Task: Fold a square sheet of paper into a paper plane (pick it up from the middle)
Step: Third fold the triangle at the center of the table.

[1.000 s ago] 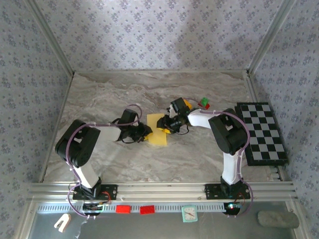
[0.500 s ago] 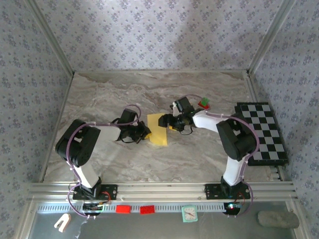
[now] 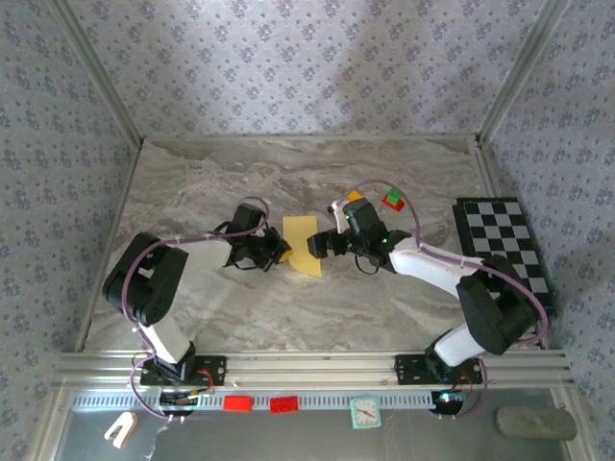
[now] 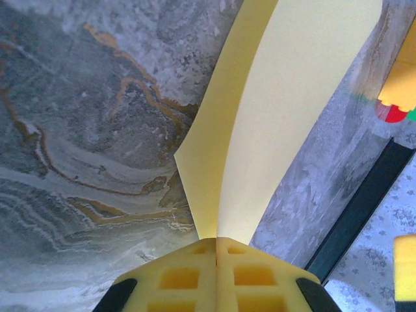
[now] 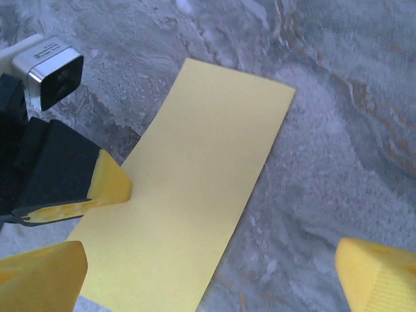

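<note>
Yellow paper [image 4: 292, 97], left tool [image 4: 216, 260] pinching doubled layers

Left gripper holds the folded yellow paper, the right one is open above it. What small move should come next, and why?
Probably lower the open right gripper onto the yellow paper to press it flat. The left gripper is shut on one edge, and in the left wrist view the two layers spread apart, so the fold looks loose.
</note>
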{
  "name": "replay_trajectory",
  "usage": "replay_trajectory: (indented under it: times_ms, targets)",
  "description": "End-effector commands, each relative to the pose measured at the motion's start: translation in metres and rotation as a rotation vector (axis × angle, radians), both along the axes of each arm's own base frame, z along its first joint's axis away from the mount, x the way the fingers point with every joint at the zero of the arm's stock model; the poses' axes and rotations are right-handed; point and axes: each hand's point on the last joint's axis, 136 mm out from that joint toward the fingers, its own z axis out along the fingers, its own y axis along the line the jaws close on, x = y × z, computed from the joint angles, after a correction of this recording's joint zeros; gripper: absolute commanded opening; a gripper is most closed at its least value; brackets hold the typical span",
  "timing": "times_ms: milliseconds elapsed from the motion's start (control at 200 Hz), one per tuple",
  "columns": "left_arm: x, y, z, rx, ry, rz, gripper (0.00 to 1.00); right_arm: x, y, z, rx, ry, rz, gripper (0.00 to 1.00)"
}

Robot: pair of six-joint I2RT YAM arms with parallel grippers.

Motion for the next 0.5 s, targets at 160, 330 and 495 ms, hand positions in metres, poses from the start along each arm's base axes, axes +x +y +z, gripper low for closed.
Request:
replay_trajectory:
  times_ms: [160,330,495]
  targets:
    - [0.003,-0.001,0.007,0.015,-0.01,0.014,0.0,-0.03,0.028,0.002,-0.064,-0.293,0.253,0.94]
    - [0.002,-0.001,0.005,0.02,-0.005,0.013,0.0,-0.052,0.048,-0.014,-0.095,-0.327,0.41,0.87]
    - [0.001,-0.001,0.003,0.018,-0.001,0.015,0.0,-0.061,0.061,-0.03,-0.126,-0.341,0.492,0.77]
